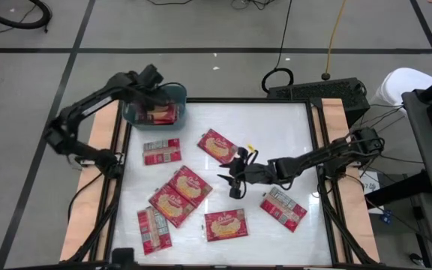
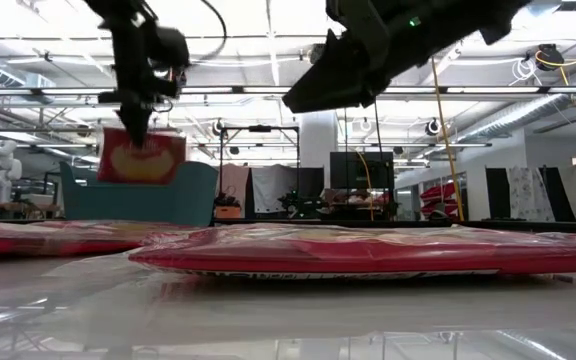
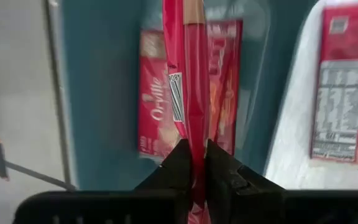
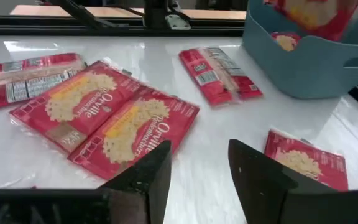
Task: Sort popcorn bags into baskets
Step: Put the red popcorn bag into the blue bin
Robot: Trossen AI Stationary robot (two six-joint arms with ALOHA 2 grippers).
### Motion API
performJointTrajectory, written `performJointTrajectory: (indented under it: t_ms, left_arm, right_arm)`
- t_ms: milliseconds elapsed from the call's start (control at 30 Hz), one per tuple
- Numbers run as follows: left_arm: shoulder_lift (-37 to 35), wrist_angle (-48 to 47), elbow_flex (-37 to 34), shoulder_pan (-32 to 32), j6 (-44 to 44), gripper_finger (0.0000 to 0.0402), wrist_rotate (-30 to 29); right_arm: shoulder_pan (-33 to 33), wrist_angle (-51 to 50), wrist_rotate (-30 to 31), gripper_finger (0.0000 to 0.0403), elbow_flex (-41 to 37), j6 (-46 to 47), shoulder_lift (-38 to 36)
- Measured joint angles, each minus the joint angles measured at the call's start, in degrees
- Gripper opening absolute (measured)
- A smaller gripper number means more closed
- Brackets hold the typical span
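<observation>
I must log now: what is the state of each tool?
Left tool: closed on a flat red popcorn packet.
Right tool: open, holding nothing.

Legible text. White script reading "Orville" is showing on the red packet lying in the teal tub (image 3: 104, 93) in the left wrist view: the flat popcorn bag (image 3: 157, 99). In the right wrist view, "Orville Redenbacher's" appears to be running along two overlapping bags on the desk (image 4: 229, 155): the nearer bag (image 4: 138, 134) and the farther bag (image 4: 82, 102). Nutrition panels on the pale-backed packet (image 3: 340, 87) are showing print too small to read.
</observation>
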Motion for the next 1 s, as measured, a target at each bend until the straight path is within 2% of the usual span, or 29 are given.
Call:
performJointTrajectory:
  t_ms: [233,467,633,733,867,1000]
  left_arm:
    - [7.49,-0.6,0.0,1.72,4.64,0.0029,0.79]
    - [11.61,-0.24,0.0,3.72,1.32,0.0031,-0.47]
    - [11.79,2.61,0.0,4.38,-1.38,0.004,-3.4]
    - [11.81,4.49,-0.02,4.34,-3.34,0.0075,-6.03]
    - [11.81,7.11,-0.3,4.45,-5.08,0.0149,-9.37]
    - [11.81,12.33,-1.36,4.49,-8.41,0.022,-16.38]
  right_arm:
    - [1.29,5.5,-0.06,0.0151,-3.36,0.06,-0.1]
    - [1.37,5.73,-0.04,0.0151,-3.62,0.05,-0.11]
    - [1.37,5.72,-0.06,0.0151,-3.62,-0.01,-0.11]
    - [1.37,5.68,-0.26,0.0151,-3.62,0.04,-0.11]
    - [1.37,5.7,-1.61,0.0151,-3.62,0.04,-0.11]
    - [1.37,5.7,-1.73,0.0151,-3.62,0.31,-0.11]
